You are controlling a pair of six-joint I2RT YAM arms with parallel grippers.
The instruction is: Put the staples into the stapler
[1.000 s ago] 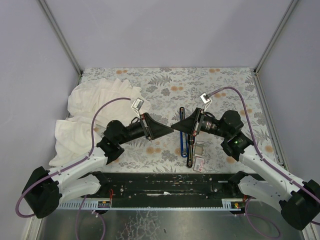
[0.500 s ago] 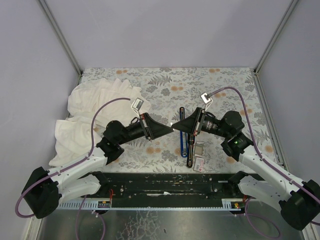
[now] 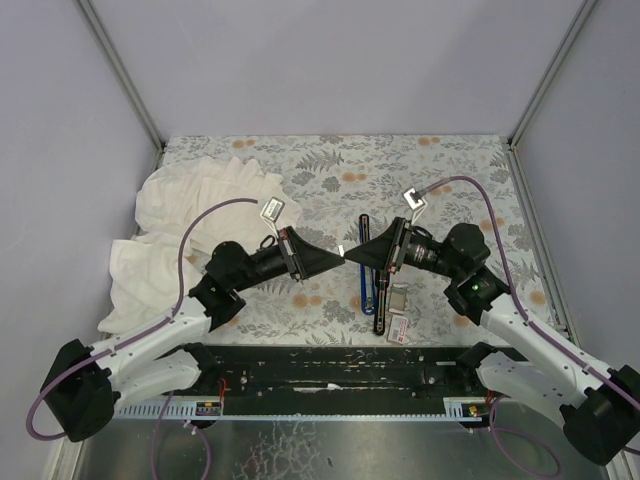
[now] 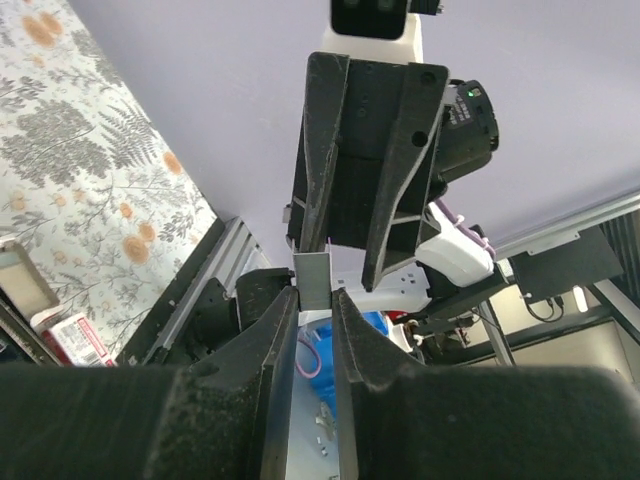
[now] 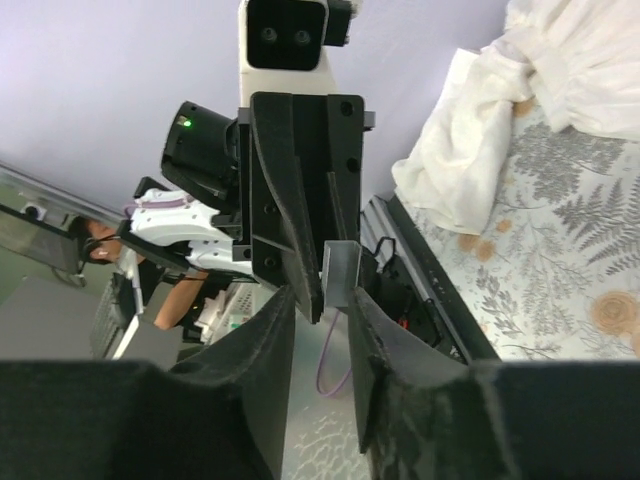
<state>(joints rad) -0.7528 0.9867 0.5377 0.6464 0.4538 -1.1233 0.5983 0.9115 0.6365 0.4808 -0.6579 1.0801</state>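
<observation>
Top external: arms (image 3: 250, 265) tip-to-tip, staples (image 4: 313, 280) between

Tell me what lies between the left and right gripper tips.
A short silvery staple strip, clear in both wrist views, sits where the left gripper and right gripper meet; the left one grips it.

staplers 2; staple strip (image 4: 315, 280) 1; small boxes (image 3: 398, 326) 2 (one red-labelled); white cloth (image 3: 190, 200) 1
</observation>
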